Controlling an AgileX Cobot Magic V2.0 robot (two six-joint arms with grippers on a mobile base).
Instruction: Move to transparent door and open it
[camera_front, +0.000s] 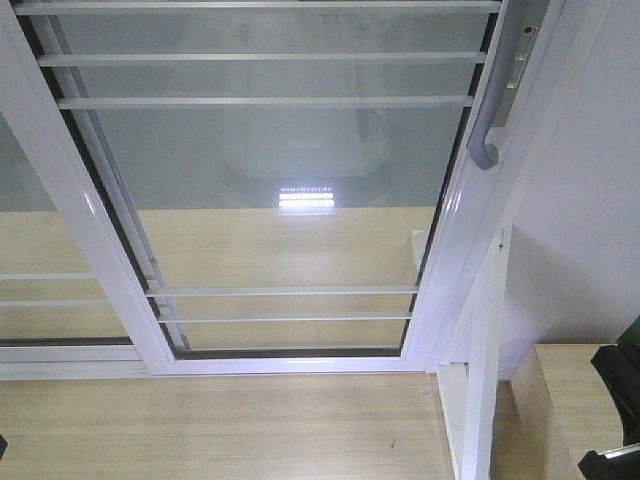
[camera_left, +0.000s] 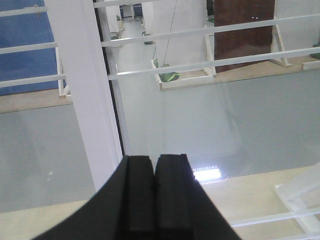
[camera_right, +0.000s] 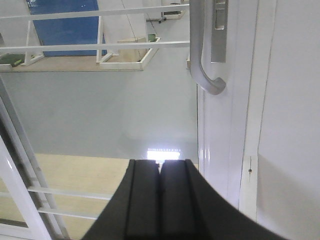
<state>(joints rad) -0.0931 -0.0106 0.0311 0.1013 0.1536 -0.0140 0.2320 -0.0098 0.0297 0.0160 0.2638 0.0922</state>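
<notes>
Plainly, the door (camera_front: 290, 200) filled most of the front view, its glass crossed by thin white bars. Its curved grey handle (camera_front: 492, 110) sat on the right stile, high in that view. Left of the handle, past the glass, a second barred panel (camera_front: 40, 250) overlapped the door's far stile. Right of the handle stood a white wall (camera_front: 590, 200), and the stile lay close against the frame there. Well below the handle lay a pale wooden floor (camera_front: 220, 425). The right gripper (camera_right: 160, 195) hung below the handle and to its right in the front view, apart from it, its fingers pressed together with nothing between them. The left gripper (camera_left: 154, 192), likewise closed and empty, faced glass, bars and a white upright (camera_left: 82, 90).
</notes>
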